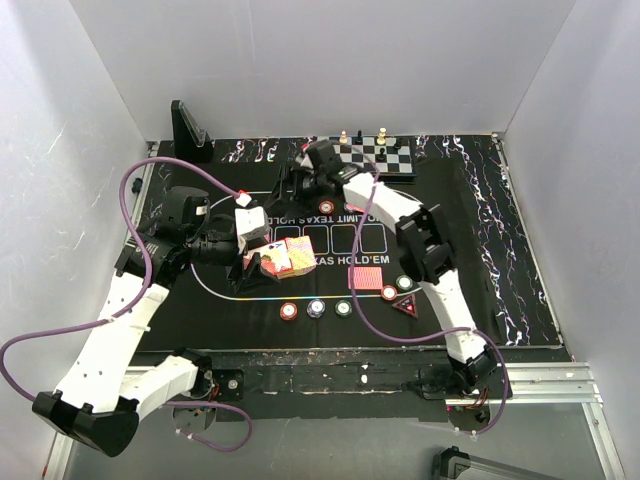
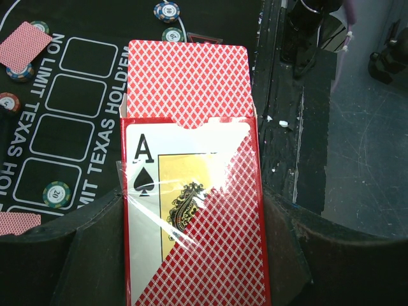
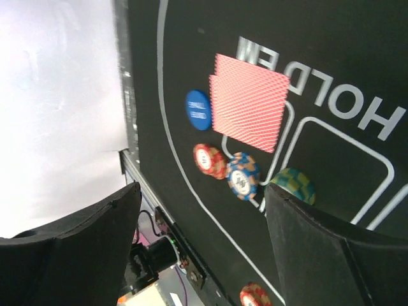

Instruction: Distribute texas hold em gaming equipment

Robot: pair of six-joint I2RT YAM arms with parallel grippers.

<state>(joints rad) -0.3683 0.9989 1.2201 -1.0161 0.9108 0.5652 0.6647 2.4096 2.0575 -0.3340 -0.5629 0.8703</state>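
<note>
From above, my left hand (image 1: 262,262) is left of centre over the black mat (image 1: 225,290) on the desk (image 1: 330,362), closed on a red card box (image 1: 288,254). Only my left wrist view gives the detail. The box is upright between my fingers (image 2: 86,255), with an ace of spades on its face under torn clear wrap. Red-backed cards (image 2: 188,76) stick out of its open top.

Moving right in the top view, three chips (image 1: 316,308) lie in a row near the mat's front edge. Next come a small card pile (image 1: 365,278), two chips (image 1: 396,288) and the dark red marker (image 1: 406,306).

My right hand (image 1: 298,185) reaches to the far side, near the chessboard (image 1: 378,156). From above I cannot tell its state. My right wrist view shows the fingers spread wide with nothing between them. Below them on the mat lie face-down cards (image 3: 248,102) with a blue chip (image 3: 198,109) just beside them. A red chip (image 3: 209,159), a blue-and-white chip (image 3: 242,176) and a green chip (image 3: 293,185) sit close together. I cannot make these out from above.
</note>
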